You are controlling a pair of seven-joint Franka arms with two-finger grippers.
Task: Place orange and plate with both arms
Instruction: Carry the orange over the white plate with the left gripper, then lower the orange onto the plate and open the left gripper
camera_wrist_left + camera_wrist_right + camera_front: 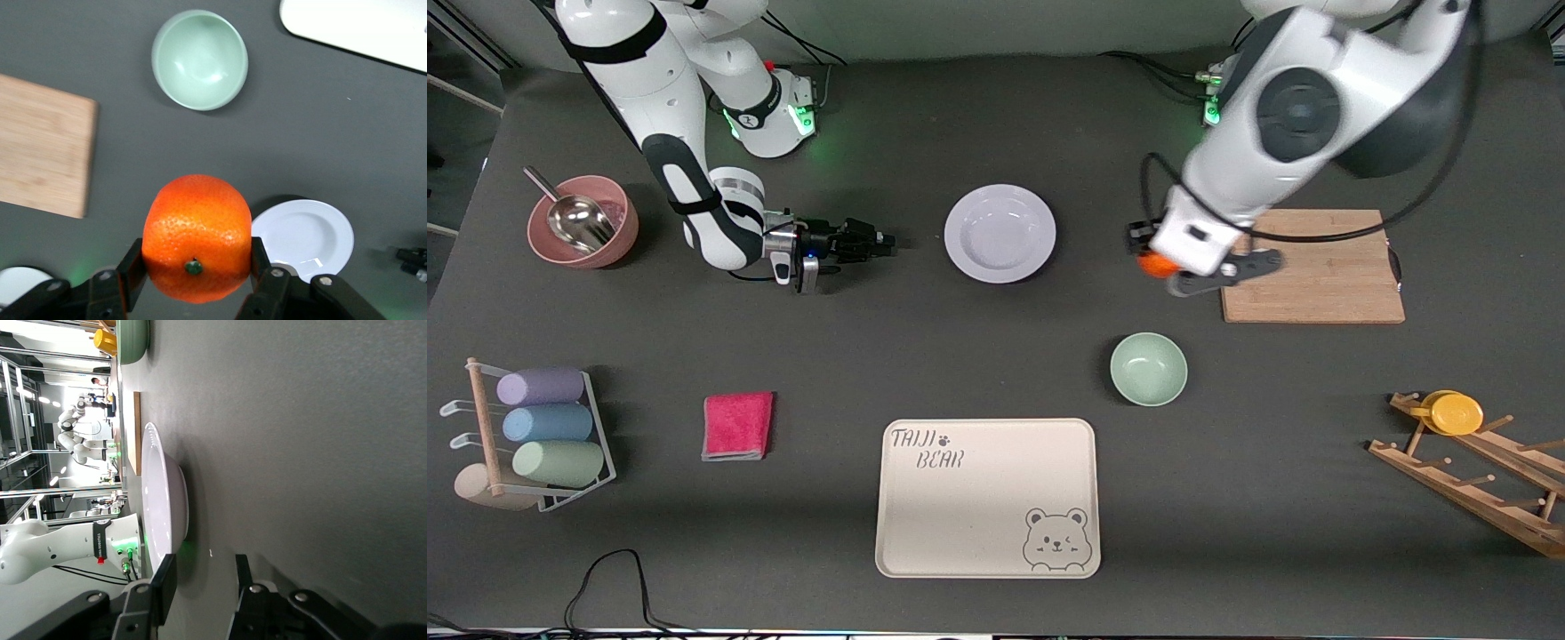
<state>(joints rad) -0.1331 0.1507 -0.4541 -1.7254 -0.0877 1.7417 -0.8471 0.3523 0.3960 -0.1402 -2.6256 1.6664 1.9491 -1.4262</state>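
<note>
Left gripper (193, 280) is clamped on the orange (197, 237), up in the air over bare table between the plate (1000, 233) and the wooden cutting board (1312, 265). Right gripper (879, 240) is low, lying sideways near the table just beside the plate toward the right arm's end, fingers (163, 580) parted with nothing between them and the plate's rim lined up ahead of the gap.

Biggest to smallest:
- Table (996, 356): dark grey matte surface.
- Cream tray (987, 498): rectangular, rounded corners, printed "TAIJI BEAR" with a paw mark and a winking bear drawing; nearest the front camera.
- Cutting board: plain light wood grain, partly covered by the left arm.
- Wooden peg rack (1476, 471) at the left arm's end, holding a yellow cup (1454, 413); its lower corner is cut off by the frame edge.
- Wire rack (534, 436) at the right arm's end with purple, blue and green rolled items; what they are is hard to tell.
- Plate: round, glossy pale lavender-white, wide rim, flat on the table mid-way between the arms.
- Pink bowl (587, 222) with a metal scoop (574, 218) in it.
- Mint-green bowl (1149, 369): smooth, empty, nearer the front camera than the orange.
- Pink cloth (738, 427): folded, fuzzy.
- Orange: dimpled skin, green stem spot showing in the left wrist view; mostly hidden by the left arm in the front view.
</note>
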